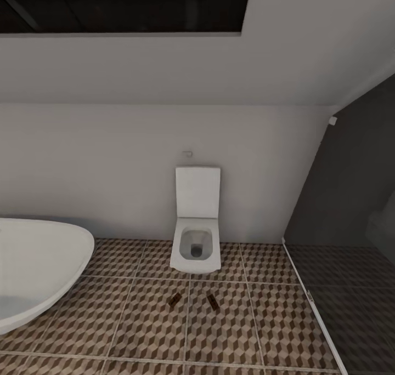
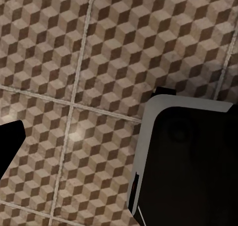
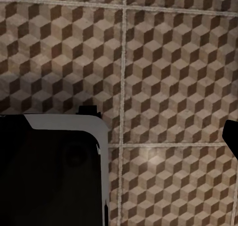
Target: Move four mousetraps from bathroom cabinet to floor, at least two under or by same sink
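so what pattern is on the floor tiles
A brown, beige and white 3D-cube print with pale grout lines on the floor, clearest in the right wrist view.

The cube-patterned bathroom floor (image 1: 137,320) carries 2 mousetraps (image 1: 175,299) (image 1: 213,301), apart, before the toilet.

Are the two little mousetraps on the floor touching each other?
Apart. In the head view, the left mousetrap and the right mousetrap lie on the bathroom floor with patterned tile and a grout line showing between them.

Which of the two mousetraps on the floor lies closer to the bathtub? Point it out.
The left mousetrap, lying on the bathroom floor in front of the toilet. It lies on the bathtub side; the other mousetrap lies toward the dark glass partition.
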Controlling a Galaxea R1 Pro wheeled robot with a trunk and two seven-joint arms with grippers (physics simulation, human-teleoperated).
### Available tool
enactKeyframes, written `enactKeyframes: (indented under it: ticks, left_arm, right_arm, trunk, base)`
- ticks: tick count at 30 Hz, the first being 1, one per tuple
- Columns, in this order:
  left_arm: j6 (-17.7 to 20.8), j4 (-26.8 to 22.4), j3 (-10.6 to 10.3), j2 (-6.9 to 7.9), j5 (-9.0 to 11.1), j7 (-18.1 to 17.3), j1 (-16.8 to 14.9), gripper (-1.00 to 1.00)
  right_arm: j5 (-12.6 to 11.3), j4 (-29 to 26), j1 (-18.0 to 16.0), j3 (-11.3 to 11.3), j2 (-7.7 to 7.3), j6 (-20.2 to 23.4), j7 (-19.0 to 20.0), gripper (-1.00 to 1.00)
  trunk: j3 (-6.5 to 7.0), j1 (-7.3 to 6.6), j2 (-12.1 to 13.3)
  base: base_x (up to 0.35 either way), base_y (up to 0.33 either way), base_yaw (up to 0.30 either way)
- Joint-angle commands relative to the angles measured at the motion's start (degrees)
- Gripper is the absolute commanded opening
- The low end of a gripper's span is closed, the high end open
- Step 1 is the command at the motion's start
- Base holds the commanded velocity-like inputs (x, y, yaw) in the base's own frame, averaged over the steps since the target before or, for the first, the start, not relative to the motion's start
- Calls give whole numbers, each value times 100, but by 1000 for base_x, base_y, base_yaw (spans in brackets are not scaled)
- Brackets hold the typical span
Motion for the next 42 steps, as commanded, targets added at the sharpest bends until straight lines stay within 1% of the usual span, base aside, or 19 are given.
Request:
enactKeyframes:
  ticks: [1,14,23,26,32,33,39,42]
  left_arm:
    - [-34,21,-48,-2,39,-6,-9,100]
    - [-33,22,-48,-2,39,-6,-10,100]
    - [-35,21,-48,-2,38,-6,-14,100]
    - [-43,17,-52,-73,43,-32,-13,100]
    - [-41,19,-57,-299,39,-46,-10,100]
    - [-39,19,-59,-357,39,-47,-9,100]
    - [-31,21,-65,-490,39,-49,-11,100]
    - [-28,21,-61,-512,39,-48,-11,100]
  right_arm:
    - [60,8,-4,-46,0,-21,-12,100]
    - [74,9,-5,-35,4,-21,-5,100]
    - [62,8,-6,-25,79,-26,-2,100]
    - [65,8,3,-23,94,-23,-2,100]
    - [68,8,21,-21,151,-17,1,100]
    - [68,8,24,-22,163,-17,3,100]
    - [60,8,33,-27,174,-22,4,100]
    - [58,8,44,-28,170,-26,3,100]
  trunk:
    - [-11,3,-11]
    - [-11,3,-11]
    - [-11,3,-11]
    - [-11,3,-11]
    - [-11,3,-11]
    - [-11,3,-11]
    - [-11,3,-11]
    - [-11,3,-11]
  base:
    - [0,0,0]
    - [0,0,0]
    - [0,0,0]
    - [0,0,0]
    - [0,0,0]
    - [0,0,0]
    - [0,0,0]
    - [0,0,0]
